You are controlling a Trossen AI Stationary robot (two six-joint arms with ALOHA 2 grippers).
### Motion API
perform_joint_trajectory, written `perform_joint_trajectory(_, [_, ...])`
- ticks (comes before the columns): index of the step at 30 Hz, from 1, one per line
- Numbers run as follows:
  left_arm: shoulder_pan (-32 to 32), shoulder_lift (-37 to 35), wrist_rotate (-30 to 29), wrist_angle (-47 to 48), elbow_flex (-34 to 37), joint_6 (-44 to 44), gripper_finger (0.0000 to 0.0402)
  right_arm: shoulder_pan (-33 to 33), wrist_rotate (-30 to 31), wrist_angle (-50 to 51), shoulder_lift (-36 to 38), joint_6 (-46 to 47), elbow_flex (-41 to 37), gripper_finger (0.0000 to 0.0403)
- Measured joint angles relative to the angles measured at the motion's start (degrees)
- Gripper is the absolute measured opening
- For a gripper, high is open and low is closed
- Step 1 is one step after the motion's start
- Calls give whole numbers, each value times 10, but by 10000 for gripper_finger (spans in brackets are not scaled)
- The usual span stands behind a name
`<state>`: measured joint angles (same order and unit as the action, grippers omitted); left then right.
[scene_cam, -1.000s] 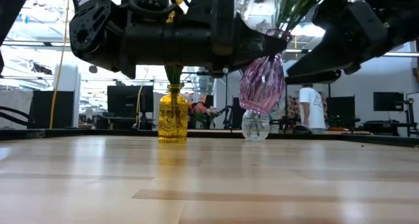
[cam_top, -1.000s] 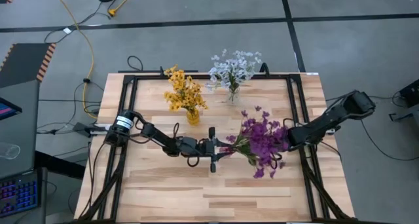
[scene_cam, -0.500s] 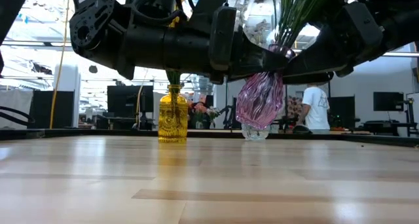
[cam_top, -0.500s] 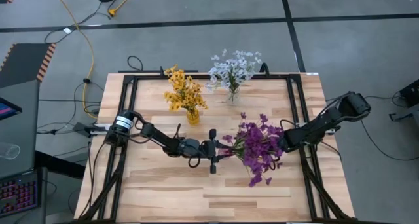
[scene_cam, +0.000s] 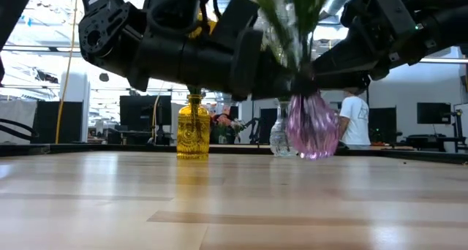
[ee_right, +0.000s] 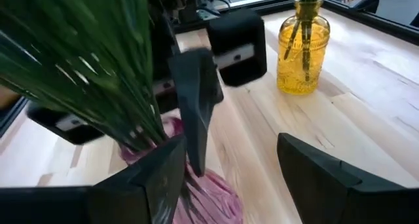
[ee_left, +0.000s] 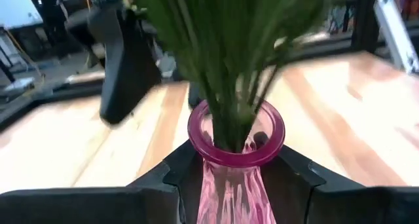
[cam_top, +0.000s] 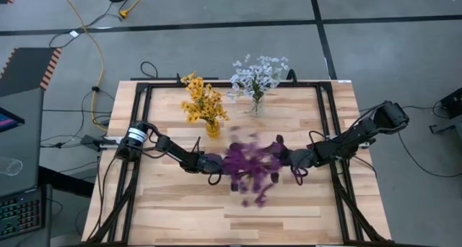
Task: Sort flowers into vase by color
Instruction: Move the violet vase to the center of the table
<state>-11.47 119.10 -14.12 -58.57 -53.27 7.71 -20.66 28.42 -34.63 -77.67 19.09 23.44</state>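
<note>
Across the frame's upper middle, we see yellow flowers [cam_top: 203, 102] and white flowers [cam_top: 257, 76] sorted; at centre, left tool [ee_left: 230, 185] loosely brackets the pink vase [ee_left: 233, 160] of purple flowers [cam_top: 249, 167]; right tool [ee_right: 226, 171] gapes empty.

You see the pink vase [scene_cam: 313, 135] hanging just above the wooden table [scene_cam: 234, 202], tilted, green stems [scene_cam: 289, 20] rising from its neck. Dark arm housings [scene_cam: 183, 42] fill the upper part and flank the vase. Behind, a yellow vase [scene_cam: 193, 129] stands upright, and a clear vase [scene_cam: 279, 139] shows partly behind the pink one. A person in a white shirt [scene_cam: 353, 120] stands far back.
</note>
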Motion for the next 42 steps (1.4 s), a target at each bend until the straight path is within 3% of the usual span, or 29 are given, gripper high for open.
perform_joint_trajectory(14, [0, 2, -1, 15, 1, -4, 127, 2, -1, 58, 0, 27, 0, 269])
perform_joint_trajectory(25, [3, 2, -5, 14, 1, -65, 130, 2, 0, 89, 0, 49, 0, 269])
perform_joint_trajectory(37, [3, 0, -5, 15, -1, -72, 195, 2, 0, 89, 0, 49, 0, 269])
perform_joint_trajectory(42, [3, 0, -5, 15, -1, -78, 204, 2, 0, 89, 0, 49, 0, 269])
